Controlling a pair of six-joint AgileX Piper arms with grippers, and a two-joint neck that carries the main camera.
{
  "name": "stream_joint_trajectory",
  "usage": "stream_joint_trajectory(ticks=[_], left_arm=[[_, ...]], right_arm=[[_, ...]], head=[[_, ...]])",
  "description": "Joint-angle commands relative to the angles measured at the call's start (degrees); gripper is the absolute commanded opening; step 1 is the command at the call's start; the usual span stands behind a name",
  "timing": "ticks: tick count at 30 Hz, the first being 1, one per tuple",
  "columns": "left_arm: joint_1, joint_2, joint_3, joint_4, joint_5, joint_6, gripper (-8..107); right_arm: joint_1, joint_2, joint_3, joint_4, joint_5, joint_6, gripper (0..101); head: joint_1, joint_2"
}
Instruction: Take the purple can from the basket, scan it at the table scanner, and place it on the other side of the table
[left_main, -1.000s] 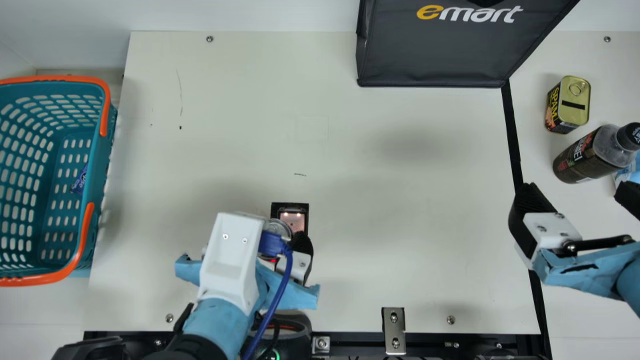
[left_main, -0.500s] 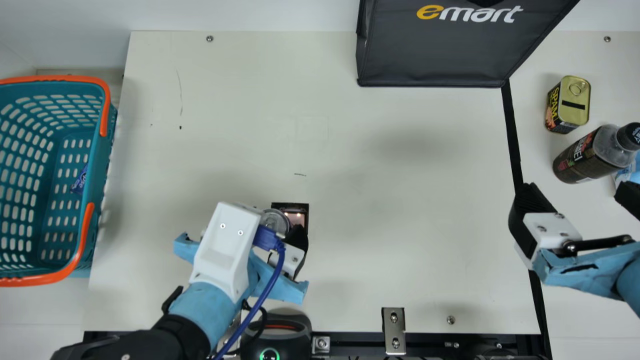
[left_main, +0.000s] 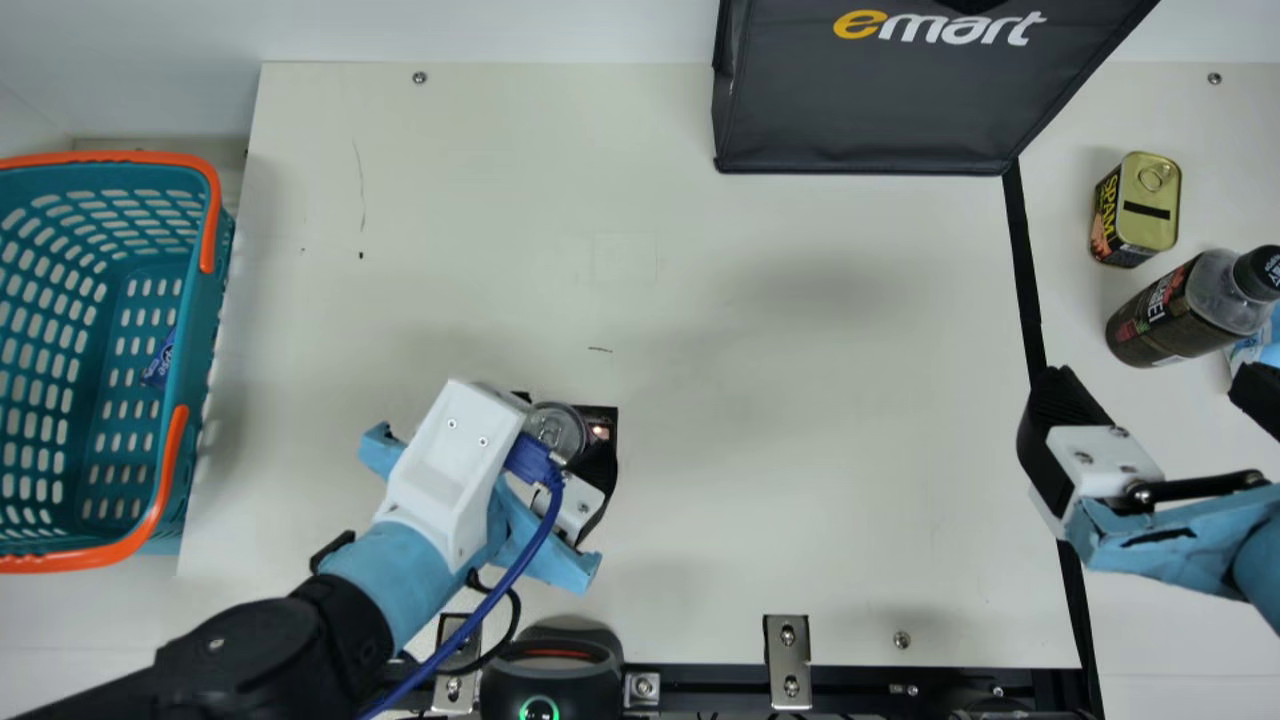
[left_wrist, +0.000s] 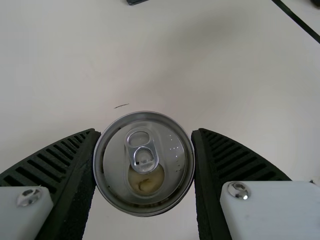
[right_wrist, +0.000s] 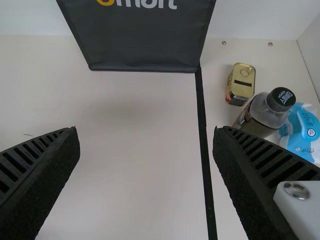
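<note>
Most likely busy with scanning: holding the purple can (left_main: 556, 428) over the table scanner (left_main: 603, 425), toward eight o'clock from the main view's centre, in the left gripper (left_wrist: 146, 131), opened only to can width. Next, once read, to let go of nearby, well short of the black line (left_main: 1025, 260), needing no help from the right gripper (right_wrist: 145, 130), empty and wide open.

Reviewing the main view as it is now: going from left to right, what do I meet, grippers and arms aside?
Teal basket → purple can, its silver lid upward → table scanner, partly covered → black bag → gold-topped tin → dark bottle.
</note>
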Motion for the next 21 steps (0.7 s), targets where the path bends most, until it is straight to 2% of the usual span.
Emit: stream_joint_trajectory(ticks=[1,11,21], left_arm=[[1.01,-0.12,0.24,-2.46,-2.47,6.18,-8],[3.98,-1.64,0.48,-16.19,-6.95,29.38,-8],[7.67,-3.93,-1.14,-35.71,-5.35,56.74,-8]], right_arm=[[0.0,0.0,0.0,0.0,0.0,0.0,95],[0.0,0.0,0.0,0.0,0.0,0.0,95],[0.0,0.0,0.0,0.0,0.0,0.0,95]], head=[[-1.57,0.09],[-1.57,0.09],[-1.57,0.09]])
